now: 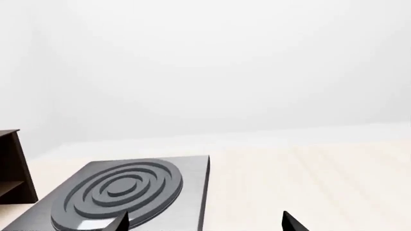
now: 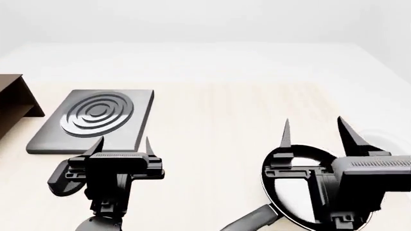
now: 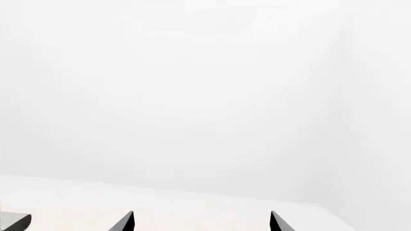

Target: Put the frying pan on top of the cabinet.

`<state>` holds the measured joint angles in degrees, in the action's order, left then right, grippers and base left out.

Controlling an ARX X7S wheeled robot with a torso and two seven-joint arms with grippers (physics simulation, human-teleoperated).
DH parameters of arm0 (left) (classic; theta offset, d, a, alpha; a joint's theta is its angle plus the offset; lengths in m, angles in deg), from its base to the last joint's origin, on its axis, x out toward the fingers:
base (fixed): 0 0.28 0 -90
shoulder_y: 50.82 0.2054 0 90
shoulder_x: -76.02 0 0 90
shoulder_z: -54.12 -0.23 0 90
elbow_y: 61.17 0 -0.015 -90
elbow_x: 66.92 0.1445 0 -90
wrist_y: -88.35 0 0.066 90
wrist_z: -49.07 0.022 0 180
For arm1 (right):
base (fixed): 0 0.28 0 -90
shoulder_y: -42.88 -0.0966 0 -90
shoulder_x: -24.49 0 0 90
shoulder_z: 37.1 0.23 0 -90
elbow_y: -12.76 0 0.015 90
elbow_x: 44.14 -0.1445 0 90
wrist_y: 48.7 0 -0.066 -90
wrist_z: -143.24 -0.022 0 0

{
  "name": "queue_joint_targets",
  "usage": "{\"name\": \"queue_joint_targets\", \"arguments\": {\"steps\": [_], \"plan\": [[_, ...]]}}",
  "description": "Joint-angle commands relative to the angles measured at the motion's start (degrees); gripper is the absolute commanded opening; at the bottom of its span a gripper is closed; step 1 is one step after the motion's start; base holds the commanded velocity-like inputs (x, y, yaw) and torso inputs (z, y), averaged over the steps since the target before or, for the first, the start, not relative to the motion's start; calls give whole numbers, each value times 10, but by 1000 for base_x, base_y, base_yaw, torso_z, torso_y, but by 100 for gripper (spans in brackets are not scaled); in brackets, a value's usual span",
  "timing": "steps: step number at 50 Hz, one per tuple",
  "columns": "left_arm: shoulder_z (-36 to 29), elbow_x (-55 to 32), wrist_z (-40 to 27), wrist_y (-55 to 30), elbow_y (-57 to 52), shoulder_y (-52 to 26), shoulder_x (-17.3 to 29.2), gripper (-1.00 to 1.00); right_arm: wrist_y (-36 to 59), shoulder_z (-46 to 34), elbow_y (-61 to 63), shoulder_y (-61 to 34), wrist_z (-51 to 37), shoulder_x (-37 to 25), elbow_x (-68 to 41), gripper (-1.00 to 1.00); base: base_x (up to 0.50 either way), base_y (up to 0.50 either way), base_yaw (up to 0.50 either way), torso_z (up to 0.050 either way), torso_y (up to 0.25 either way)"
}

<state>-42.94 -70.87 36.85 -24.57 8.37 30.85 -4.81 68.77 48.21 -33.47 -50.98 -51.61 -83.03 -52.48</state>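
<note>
The frying pan (image 2: 289, 197) lies on the table at the front right in the head view, glossy inside, its dark grey handle (image 2: 251, 220) pointing toward the front left. My right gripper (image 2: 314, 130) is open and empty, hovering over the pan with its body hiding much of it; in the right wrist view (image 3: 201, 222) only its fingertips show against white. My left gripper (image 2: 122, 144) is open and empty at the near edge of the ringed plate; its tips show in the left wrist view (image 1: 205, 222). The cabinet (image 2: 14, 96) shows only as a dark brown corner at the far left, and in the left wrist view (image 1: 13, 166).
A flat square grey plate with concentric rings (image 2: 96, 118) lies left of centre, next to the cabinet; it also shows in the left wrist view (image 1: 122, 190). The light table (image 2: 244, 106) reaches back to a white wall.
</note>
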Motion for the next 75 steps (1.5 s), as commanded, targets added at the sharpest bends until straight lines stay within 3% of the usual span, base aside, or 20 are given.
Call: {"name": "queue_joint_targets", "arguments": {"steps": [1,6,13,16,18,20,23,25,26,28,29,31,33,36,37,40,50,75], "plan": [[-2,-5,-4,1,2,0,4,100,-6,-66,162,-18,-152,-146,-34,100,0,0,0,0,0],[-3,-7,-6,1,1,1,6,100,-8,-103,161,-42,-217,-196,-75,100,0,0,0,0,0],[-5,-11,-8,-7,-8,-1,9,100,-8,-116,158,-55,-239,-214,-98,100,0,0,0,0,0],[-23,-19,17,-54,-36,0,27,100,-12,-116,155,-57,-241,-216,-107,100,0,0,0,0,0],[-77,-8,45,-166,-93,-12,61,100,-15,-114,149,-58,-241,-216,-112,100,0,0,0,0,0],[-87,-37,83,-233,-139,-21,78,100,-16,-114,148,-58,-241,-217,-115,100,0,0,0,0,0],[-117,-131,172,-458,-277,-72,128,100,-19,-111,145,-57,-243,-219,-119,100,0,0,0,0,0],[-97,-178,214,-518,-326,-103,132,100,-25,-112,140,-55,-242,-218,-120,100,0,0,0,0,0],[-66,-211,235,-597,-354,-147,116,100,-29,-115,134,-54,-240,-217,-117,100,0,0,0,0,0],[-34,-238,252,-661,-367,-188,94,100,-32,-116,130,-54,-239,-217,-119,100,0,0,0,0,0],[-9,-324,213,-671,-342,-221,106,100,-32,-116,127,-56,-238,-216,-120,100,0,0,0,0,0],[22,-496,41,-670,-267,-295,146,100,-30,-117,125,-59,-238,-215,-122,100,0,0,0,0,0],[7,-668,-131,-667,-203,-351,158,100,-29,-120,124,-61,-238,-215,-121,100,0,0,0,0,0],[-35,-922,-236,-651,-155,-393,162,100,-31,-122,119,-62,-237,-214,-121,100,0,0,0,0,0],[-46,-942,-256,-644,-144,-400,164,100,-31,-122,119,-62,-237,-214,-121,100,0,0,0,0,0],[-85,-983,-302,-629,-117,-416,162,100,-32,-123,115,-62,-236,-214,-121,100,0,0,0,0,0],[-146,-921,-306,-632,-124,-404,130,100,-34,-126,113,-64,-235,-214,-123,100,0,0,0,0,0],[-249,-960,-386,-592,-122,-383,91,100,-38,-131,100,-72,-235,-211,-125,100,0,0,0,0,0]]}}
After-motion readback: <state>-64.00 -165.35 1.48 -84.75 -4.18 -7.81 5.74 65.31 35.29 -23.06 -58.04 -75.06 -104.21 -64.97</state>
